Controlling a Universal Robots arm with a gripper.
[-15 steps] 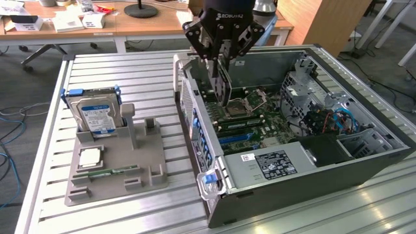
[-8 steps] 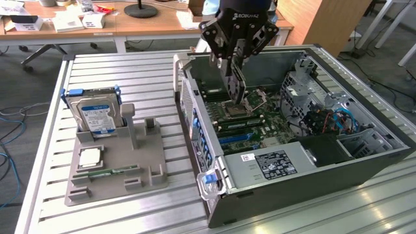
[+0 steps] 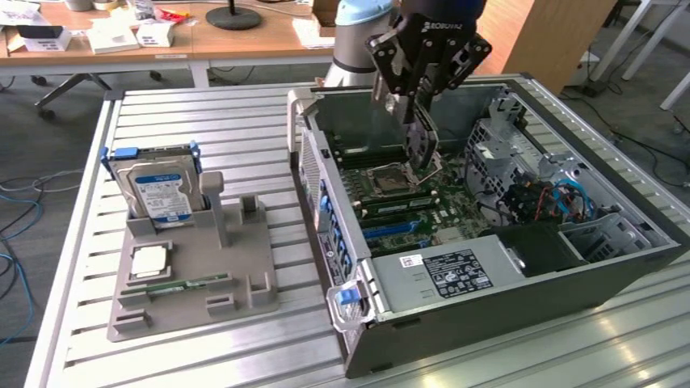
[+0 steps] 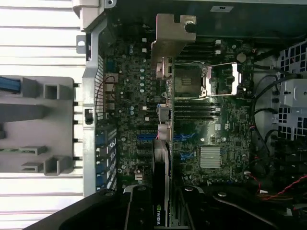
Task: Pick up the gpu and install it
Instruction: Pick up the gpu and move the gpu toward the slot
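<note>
Gripper (image 3: 416, 90) is pinching the gpu (image 3: 422, 144) by its upper long edge, jaws pressed against both faces; the card hangs roughly level below it inside the open pc case (image 3: 603, 267), over the motherboard (image 3: 437, 206) and near the cpu socket (image 3: 386, 179). From the exterior view I can't tell for sure if the low edge touches anything, but it looks clear of the board.

In the wrist view you look straight down the gpu (image 4: 163, 148) edge-on, with the silver bracket (image 4: 171, 38) at the far end.

My take on doing this bit well: it's all alignment. I reckon the card's contact edge has to sit parallel over one of the blue slots (image 4: 144, 136), with the bracket facing the case's rear wall; go slow and square, because a tilted card will likely bind. I'd also watch the socket's raised lever (image 3: 431, 171) and the loose cables (image 3: 539, 198) on the exterior view's right.

Readable stuff: "ROBOTIQ" on the gripper body (image 3: 442, 28); "NVIDIA" on the card's edge (image 4: 158, 218). The power supply sticker (image 3: 453, 271) has white text I can't make out; same for the blue-white label on the hard drive (image 3: 161, 190), which stands in the grey holder (image 3: 205, 275) on the tabletop (image 3: 216, 105).
</note>
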